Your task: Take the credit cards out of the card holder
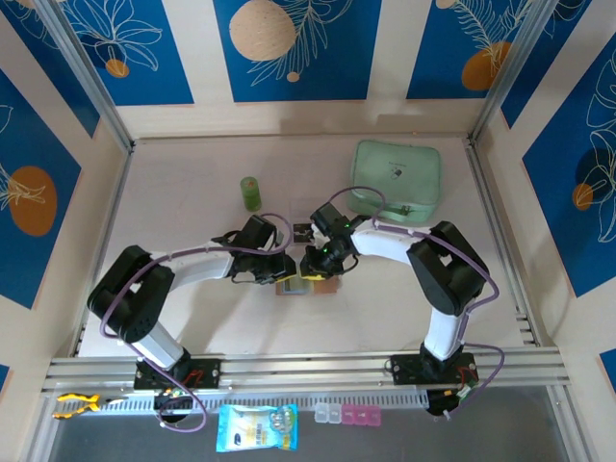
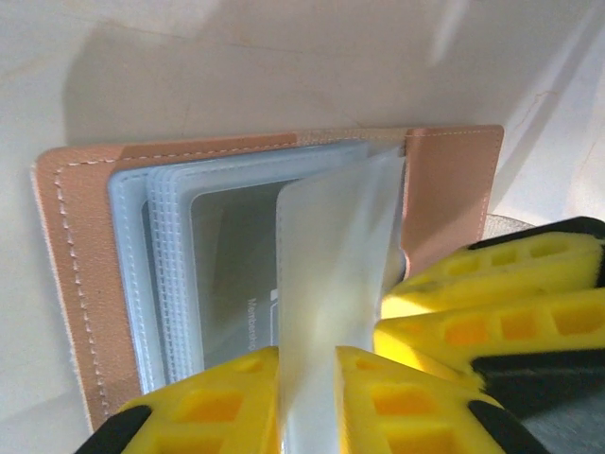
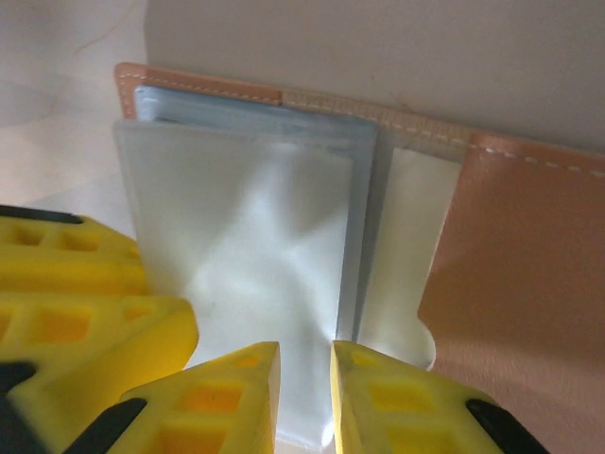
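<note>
The salmon-tan card holder (image 2: pixel 76 265) lies open on the table between both arms (image 1: pixel 328 286), its clear plastic sleeves fanned out. A grey credit card (image 2: pixel 232 274) with pale lettering sits inside one sleeve. My left gripper (image 2: pixel 307 364) is part open around a frosted sleeve (image 2: pixel 331 255) that is lifted from the stack. My right gripper (image 3: pixel 304 355) is part open over a frosted sleeve (image 3: pixel 246 246) from the other side, next to the tan cover (image 3: pixel 520 284). Each gripper's yellow fingers show in the other's wrist view, the right's fingers (image 2: pixel 492 312) and the left's fingers (image 3: pixel 76 284), close together.
A mint-green pouch (image 1: pixel 397 180) lies at the back right. A small green bottle (image 1: pixel 250 192) stands at the back left of centre. A small dark item (image 1: pixel 301 231) lies just behind the grippers. Walls close the table on three sides.
</note>
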